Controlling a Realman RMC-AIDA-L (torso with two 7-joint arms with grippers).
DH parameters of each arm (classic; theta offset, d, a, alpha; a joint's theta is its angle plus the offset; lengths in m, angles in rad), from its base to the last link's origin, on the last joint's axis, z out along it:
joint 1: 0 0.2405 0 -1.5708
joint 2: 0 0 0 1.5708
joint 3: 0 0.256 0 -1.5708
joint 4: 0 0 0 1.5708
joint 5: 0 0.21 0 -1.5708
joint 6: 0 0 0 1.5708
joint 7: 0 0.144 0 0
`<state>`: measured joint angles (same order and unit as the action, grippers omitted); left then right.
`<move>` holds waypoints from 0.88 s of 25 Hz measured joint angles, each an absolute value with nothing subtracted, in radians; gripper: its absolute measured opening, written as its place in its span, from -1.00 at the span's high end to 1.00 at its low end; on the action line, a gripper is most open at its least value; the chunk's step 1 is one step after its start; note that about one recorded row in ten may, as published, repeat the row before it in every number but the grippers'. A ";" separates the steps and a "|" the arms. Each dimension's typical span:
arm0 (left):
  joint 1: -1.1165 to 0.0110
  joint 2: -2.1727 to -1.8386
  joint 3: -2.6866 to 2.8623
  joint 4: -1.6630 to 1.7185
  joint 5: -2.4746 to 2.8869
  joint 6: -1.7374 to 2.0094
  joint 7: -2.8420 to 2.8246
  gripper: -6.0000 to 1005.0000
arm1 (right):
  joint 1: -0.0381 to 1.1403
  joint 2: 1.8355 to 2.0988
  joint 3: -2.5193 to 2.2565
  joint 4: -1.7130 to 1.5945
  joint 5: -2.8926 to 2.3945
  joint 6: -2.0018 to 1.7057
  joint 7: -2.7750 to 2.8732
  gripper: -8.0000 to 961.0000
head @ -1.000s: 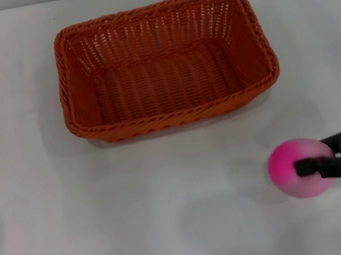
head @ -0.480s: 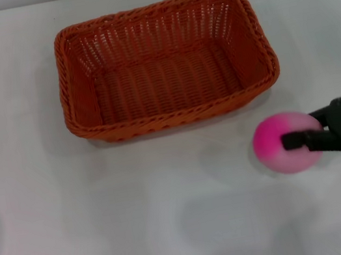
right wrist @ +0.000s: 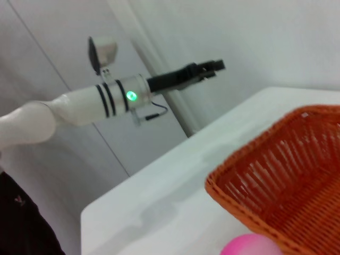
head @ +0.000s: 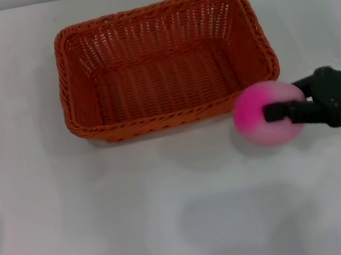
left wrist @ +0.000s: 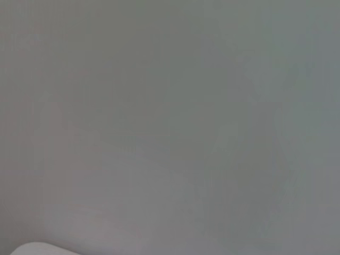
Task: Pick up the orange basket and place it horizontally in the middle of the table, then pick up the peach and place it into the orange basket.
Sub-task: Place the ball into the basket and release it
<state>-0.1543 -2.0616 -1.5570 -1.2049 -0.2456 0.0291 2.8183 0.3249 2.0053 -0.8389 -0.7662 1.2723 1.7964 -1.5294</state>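
Carrying the peach (head: pixel 265 114), clamped in the right gripper (head: pixel 278 112), just off the near right corner of the orange basket (head: pixel 162 63). Basket set lengthwise mid-bench (head: pixel 74 217); first step judged done. Remaining: lift over rim, release inside. Left gripper (right wrist: pixel 204 69) raised clear, state unclear.

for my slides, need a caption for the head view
Right end effector carries the peach beside the orange basket.

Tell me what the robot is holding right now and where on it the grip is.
The right gripper holds the peach, its fingers clamped on the peach's right side, just off the orange basket's near right corner. The left gripper holds nothing.
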 joint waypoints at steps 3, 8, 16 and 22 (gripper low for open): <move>-0.155 -2.061 -1.557 -1.203 -0.245 0.029 2.818 -0.05 | 0.331 2.005 -0.849 -0.783 1.301 1.794 -1.516 0.60; -0.155 -2.059 -1.558 -1.201 -0.245 0.029 2.818 -0.05 | 0.344 2.006 -0.891 -0.811 1.392 1.789 -1.507 0.60; -0.156 -2.056 -1.564 -1.192 -0.245 0.009 2.818 -0.06 | 0.405 2.008 -0.911 -0.805 1.460 1.748 -1.506 0.60; -0.156 -2.054 -1.571 -1.185 -0.245 0.006 2.818 -0.06 | 0.447 2.011 -0.951 -0.801 1.477 1.660 -1.507 0.60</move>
